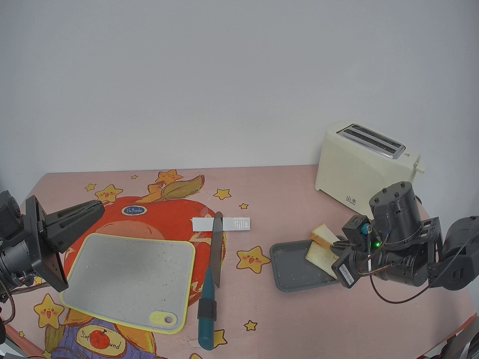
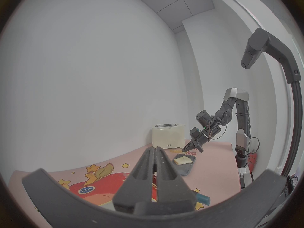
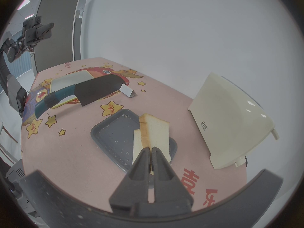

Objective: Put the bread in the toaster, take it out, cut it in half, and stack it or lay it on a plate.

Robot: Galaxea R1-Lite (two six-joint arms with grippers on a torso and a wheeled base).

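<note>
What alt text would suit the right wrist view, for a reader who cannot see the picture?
The right gripper pinches a bread slice on edge over a grey tray, where a second slice sits. A cream toaster stands beside the tray on a pink patterned table, with a knife and a cutting board farther away.
</note>
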